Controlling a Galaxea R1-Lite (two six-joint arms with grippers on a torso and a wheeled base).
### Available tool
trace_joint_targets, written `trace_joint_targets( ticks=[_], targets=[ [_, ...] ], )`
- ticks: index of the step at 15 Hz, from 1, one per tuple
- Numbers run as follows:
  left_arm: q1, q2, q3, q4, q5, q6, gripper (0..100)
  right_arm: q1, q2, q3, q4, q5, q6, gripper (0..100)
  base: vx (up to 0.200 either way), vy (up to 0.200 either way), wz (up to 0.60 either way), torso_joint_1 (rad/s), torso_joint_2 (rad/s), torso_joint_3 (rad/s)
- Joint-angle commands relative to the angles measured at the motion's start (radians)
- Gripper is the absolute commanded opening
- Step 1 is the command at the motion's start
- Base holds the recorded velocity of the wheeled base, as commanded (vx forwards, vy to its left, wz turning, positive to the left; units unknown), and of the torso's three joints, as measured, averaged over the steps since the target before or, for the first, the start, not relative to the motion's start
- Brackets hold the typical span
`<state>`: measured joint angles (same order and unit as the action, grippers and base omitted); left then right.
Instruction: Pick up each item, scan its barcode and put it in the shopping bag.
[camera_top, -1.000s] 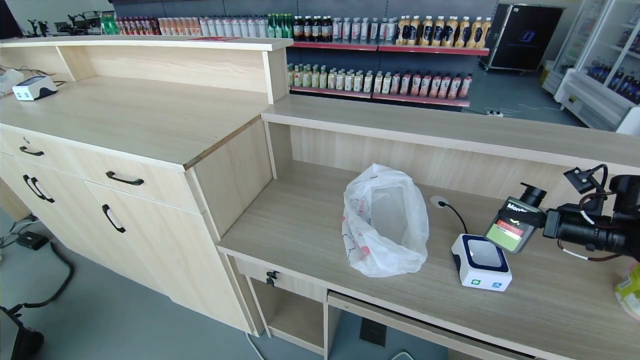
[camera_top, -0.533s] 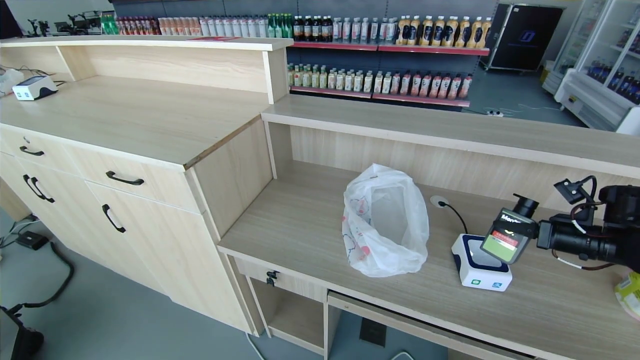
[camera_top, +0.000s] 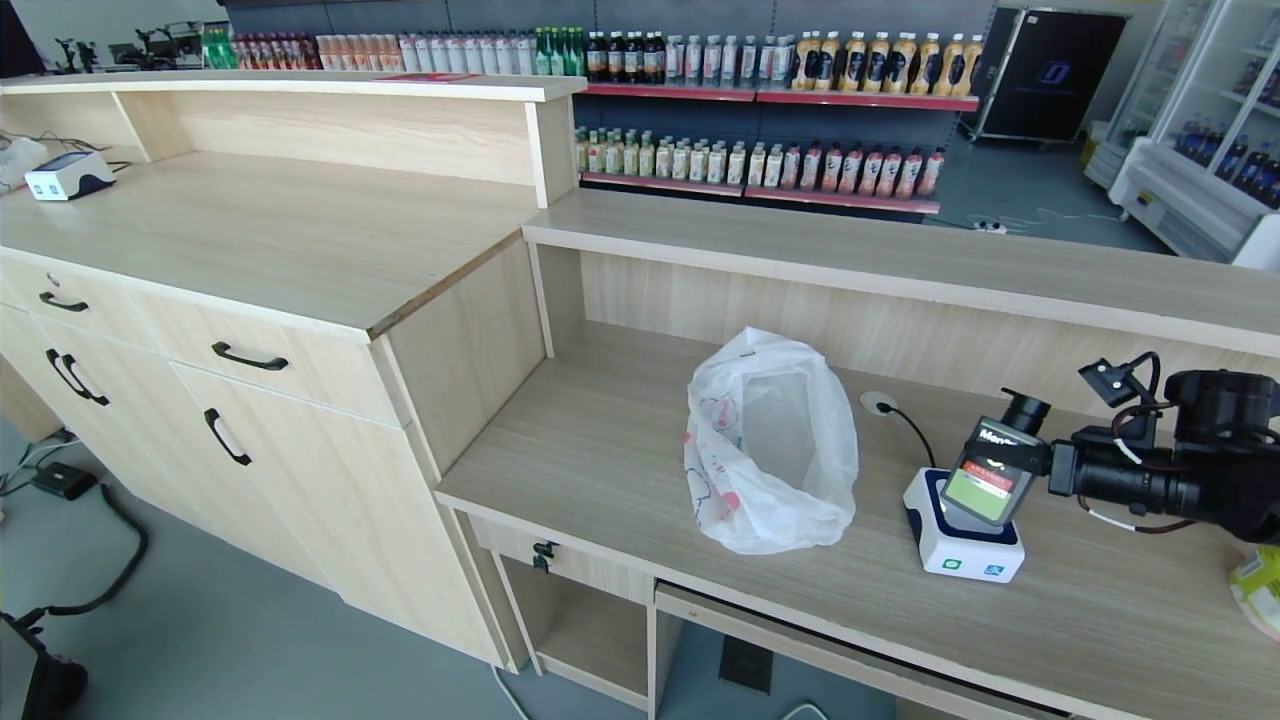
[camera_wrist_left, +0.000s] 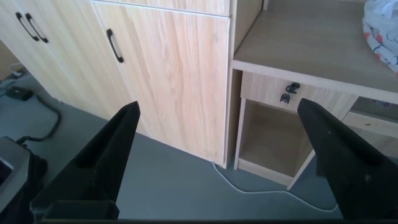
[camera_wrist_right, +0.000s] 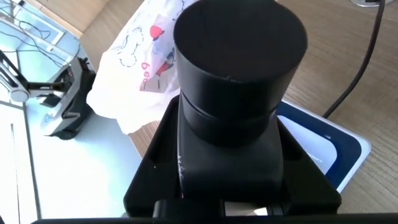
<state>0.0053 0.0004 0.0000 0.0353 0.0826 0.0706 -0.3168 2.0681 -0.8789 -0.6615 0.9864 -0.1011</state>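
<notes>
Right gripper (camera_top: 1045, 468): is clamping a small dark container (camera_top: 990, 482) with a black cap and a green-and-red label. It is gripping the container just below the cap, and the label is facing the head camera. The container is hanging tilted, cap uppermost, directly over the pale window of the scanner (camera_top: 962, 545). Whether it is touching the window or sitting just above it cannot be told. In the right wrist view the scanner's blue-and-white top (camera_wrist_right: 336, 149) is showing just past the held container.

Step in hand, as judged: the scan, with the container being presented to the reader. The face turned toward the window is hidden, so it cannot be said whether the barcode is lying there. If it is not, the next move is calling for a wrist roll. Once read, the container is needing a short carry toward the robot's left and a release above the open mouth of the shopping bag (camera_top: 770, 440). That bag is standing on the counter (camera_top: 600, 450), just beside the scanner. The scanner's cable (camera_top: 910, 425) is running behind, clear of that path.

A yellow-green packet (camera_top: 1262, 590) is lying at the counter's right end, presumably awaiting its turn.

Left gripper (camera_wrist_left: 214, 155): is hanging with fingers spread and nothing between them, back from the cabinet (camera_wrist_left: 180, 74), well apart from the work.
</notes>
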Motion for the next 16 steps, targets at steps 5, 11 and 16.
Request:
trace_joint_targets(
  ticks=[5, 11, 16],
  targets=[
    [0.001, 0.0, 0.0, 0.0, 0.0, 0.0, 100, 0.002, 0.029, -0.017, 0.0, -0.002, -0.012, 0, 0.0, 0.0, 0.0, 0.0, 0.0, 0.0],
    [-0.001, 0.0, 0.0, 0.0, 0.0, 0.0, 100, 0.007, 0.064, -0.043, -0.001, -0.002, -0.039, 0, 0.0, 0.0, 0.0, 0.0, 0.0, 0.0],
    [0.001, 0.0, 0.0, 0.0, 0.0, 0.0, 100, 0.018, 0.096, -0.08, -0.003, -0.002, -0.039, 0, 0.0, 0.0, 0.0, 0.0, 0.0, 0.0]
  ],
)
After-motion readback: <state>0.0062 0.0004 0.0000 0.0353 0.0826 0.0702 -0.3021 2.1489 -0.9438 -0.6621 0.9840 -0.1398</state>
